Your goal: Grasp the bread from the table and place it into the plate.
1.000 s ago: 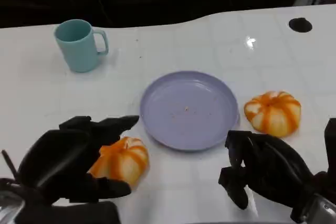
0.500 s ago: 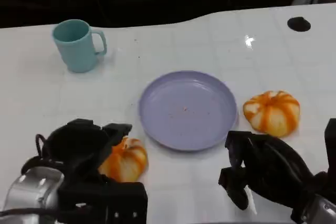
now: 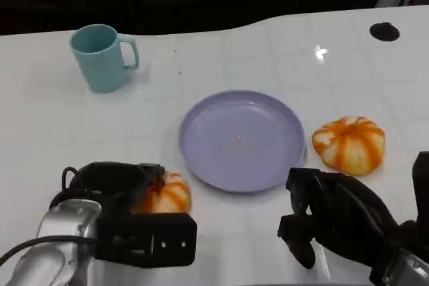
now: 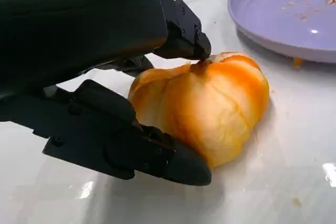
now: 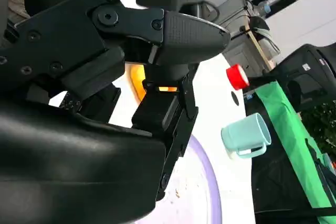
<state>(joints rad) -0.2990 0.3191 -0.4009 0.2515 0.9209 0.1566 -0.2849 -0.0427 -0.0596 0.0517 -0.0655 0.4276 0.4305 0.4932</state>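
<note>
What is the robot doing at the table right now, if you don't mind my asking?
Its left hand has its fingers around an orange bread that sits on the table beside the purple plate. The plate holds just crumbs. The right hand hangs curled, holding nothing, near a second bread. A teal mug stands further back.

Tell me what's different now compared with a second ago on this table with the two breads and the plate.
The left hand has turned over and come down onto the near bread; its fingers now sit against both sides of it, spread wide. That bread still rests on the table. The right hand, the plate, the far bread and the cup stayed where they were.
</note>
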